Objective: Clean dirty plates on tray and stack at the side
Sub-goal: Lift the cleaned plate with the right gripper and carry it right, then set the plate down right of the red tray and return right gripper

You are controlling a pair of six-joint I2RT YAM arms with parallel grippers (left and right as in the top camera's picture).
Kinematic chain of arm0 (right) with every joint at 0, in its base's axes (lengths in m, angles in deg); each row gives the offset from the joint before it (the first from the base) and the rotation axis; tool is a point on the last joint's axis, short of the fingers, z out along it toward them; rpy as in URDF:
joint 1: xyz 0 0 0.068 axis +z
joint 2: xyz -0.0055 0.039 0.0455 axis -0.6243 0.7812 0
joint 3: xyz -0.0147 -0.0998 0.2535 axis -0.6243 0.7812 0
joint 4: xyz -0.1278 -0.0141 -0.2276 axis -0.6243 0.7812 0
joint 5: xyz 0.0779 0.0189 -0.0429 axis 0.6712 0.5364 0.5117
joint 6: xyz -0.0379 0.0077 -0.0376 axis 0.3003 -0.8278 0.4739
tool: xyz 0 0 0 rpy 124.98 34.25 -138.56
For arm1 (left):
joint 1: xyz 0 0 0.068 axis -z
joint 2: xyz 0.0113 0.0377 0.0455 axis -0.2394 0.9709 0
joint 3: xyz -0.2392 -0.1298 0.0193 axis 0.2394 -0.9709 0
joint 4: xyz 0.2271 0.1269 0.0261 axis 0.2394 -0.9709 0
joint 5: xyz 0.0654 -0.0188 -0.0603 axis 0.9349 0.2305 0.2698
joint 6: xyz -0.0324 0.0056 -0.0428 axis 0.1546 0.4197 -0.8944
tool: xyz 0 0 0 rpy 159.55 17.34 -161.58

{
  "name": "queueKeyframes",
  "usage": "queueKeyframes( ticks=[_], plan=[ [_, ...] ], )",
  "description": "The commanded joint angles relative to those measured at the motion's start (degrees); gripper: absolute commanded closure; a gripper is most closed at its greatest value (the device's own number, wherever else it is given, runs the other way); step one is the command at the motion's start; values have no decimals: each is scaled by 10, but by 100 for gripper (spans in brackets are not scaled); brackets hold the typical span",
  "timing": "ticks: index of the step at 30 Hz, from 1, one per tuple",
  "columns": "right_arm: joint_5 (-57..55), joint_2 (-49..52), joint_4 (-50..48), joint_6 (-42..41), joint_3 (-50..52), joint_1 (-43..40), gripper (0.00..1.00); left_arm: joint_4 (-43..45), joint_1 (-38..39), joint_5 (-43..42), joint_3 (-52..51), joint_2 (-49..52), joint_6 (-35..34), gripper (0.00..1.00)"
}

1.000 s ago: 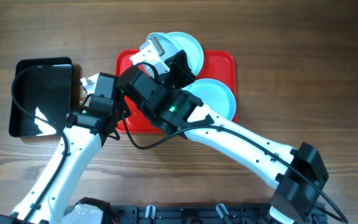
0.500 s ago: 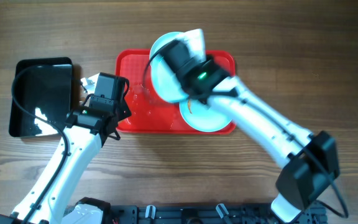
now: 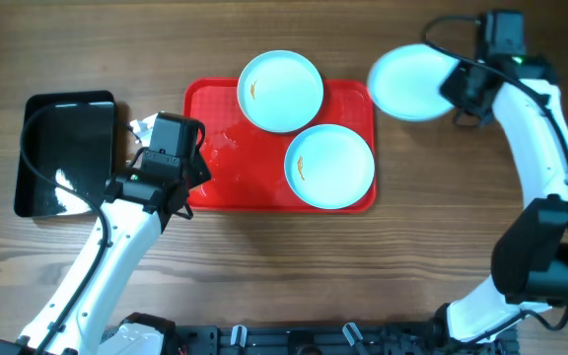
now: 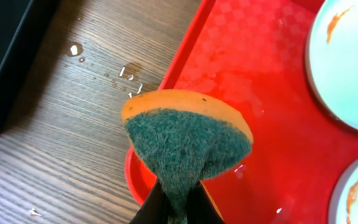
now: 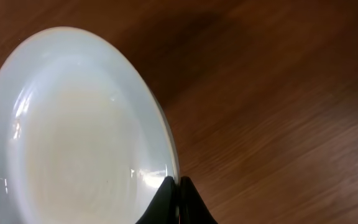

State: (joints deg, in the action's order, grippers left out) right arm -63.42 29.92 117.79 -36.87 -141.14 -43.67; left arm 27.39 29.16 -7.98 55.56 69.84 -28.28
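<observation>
Right end effector [image 5: 178,190] pinching plate [image 5: 73,124] rim, face upward

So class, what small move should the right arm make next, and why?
Probably lower the held plate to the wood and release it: the right gripper pinches its rim, it looks smear-free, and it hangs beyond the red tray.

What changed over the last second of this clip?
The right gripper, jaws shut on one plate, swung it from above the red tray out past the tray's right edge. Unchanged: the left gripper pinching the sponge at the tray's left edge, and two smeared plates on the tray.
</observation>
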Motion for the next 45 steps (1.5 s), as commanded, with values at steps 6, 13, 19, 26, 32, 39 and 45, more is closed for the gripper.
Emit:
queueKeyframes(
  ticks=[6,13,19,26,32,39,45],
  plan=[
    [18,-13,-88,-25,120,-36,96,17,-1,-18,1,38,-7,96],
    [142,-13,-107,10,124,-35,4,47,-7,-13,1,59,-5,96],
    [332,-13,-144,93,123,3,1,87,-108,-13,1,45,-5,96],
    [226,-13,-179,99,120,133,1,157,-283,-13,1,55,-1,96],
    [104,-13,-216,100,120,229,1,200,-360,-13,1,136,24,96],
    [94,-13,-227,117,120,296,1,262,-415,-8,1,240,70,96],
    [79,-13,-234,105,120,311,1,279,-452,-14,1,277,71,96]
  ],
)
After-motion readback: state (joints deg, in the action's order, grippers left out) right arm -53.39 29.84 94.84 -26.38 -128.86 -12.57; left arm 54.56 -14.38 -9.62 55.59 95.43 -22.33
